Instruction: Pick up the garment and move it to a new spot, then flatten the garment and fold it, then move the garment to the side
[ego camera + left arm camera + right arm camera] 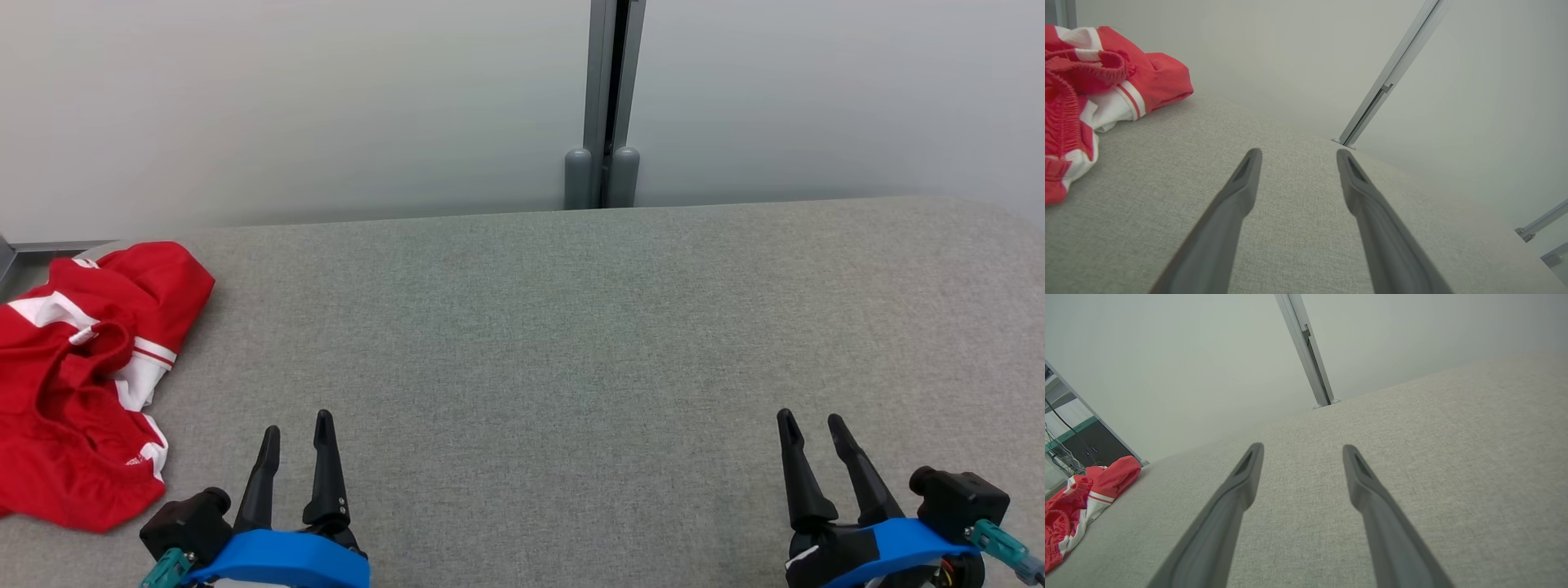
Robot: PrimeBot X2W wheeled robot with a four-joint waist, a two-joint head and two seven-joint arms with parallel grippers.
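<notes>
The garment is red with white stripes and lies crumpled at the far left of the grey table. In the left wrist view the garment sits at the upper left; in the right wrist view the garment is small at the left edge. My left gripper stands open at the lower left, just right of the cloth and apart from it, with nothing between its fingers. At the lower right my right gripper is open and holds nothing, far from the cloth.
A pale wall rises behind the table, with a grey metal post at its middle. The table's far edge runs along the wall. A dark shelf with cables stands beyond the table's left end.
</notes>
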